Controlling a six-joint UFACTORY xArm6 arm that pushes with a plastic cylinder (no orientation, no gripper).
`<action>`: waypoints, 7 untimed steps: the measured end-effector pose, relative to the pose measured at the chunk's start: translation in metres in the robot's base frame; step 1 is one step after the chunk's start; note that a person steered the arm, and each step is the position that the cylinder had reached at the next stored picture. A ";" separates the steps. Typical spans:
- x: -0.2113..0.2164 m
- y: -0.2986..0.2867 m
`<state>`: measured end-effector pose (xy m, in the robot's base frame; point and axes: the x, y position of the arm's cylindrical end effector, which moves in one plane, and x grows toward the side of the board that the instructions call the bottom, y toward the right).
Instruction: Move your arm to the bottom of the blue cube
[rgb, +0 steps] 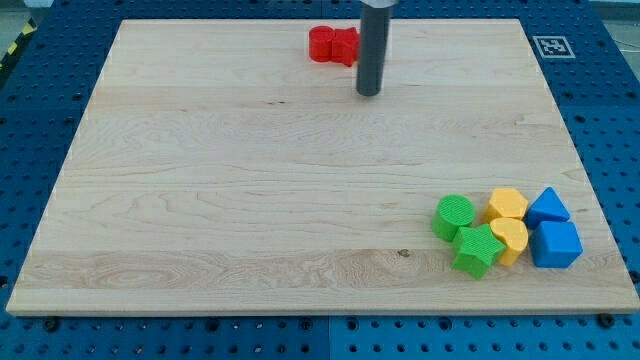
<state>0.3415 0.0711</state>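
Observation:
The blue cube (556, 245) sits near the board's bottom right corner, just below a blue triangular block (548, 206). My tip (369, 93) is at the view's top centre, far up and left of the blue cube. It stands just right of and below two red blocks (333, 45), apart from them.
A cluster lies left of the blue cube: a green cylinder (454, 216), a green star (477, 250), a yellow heart-like block (510, 239) and a yellow block (507, 205). The wooden board (250, 180) lies on a blue perforated table. A marker tag (552, 45) is at top right.

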 end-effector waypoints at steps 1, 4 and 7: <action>0.008 0.029; 0.047 0.107; 0.087 0.185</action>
<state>0.4283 0.2563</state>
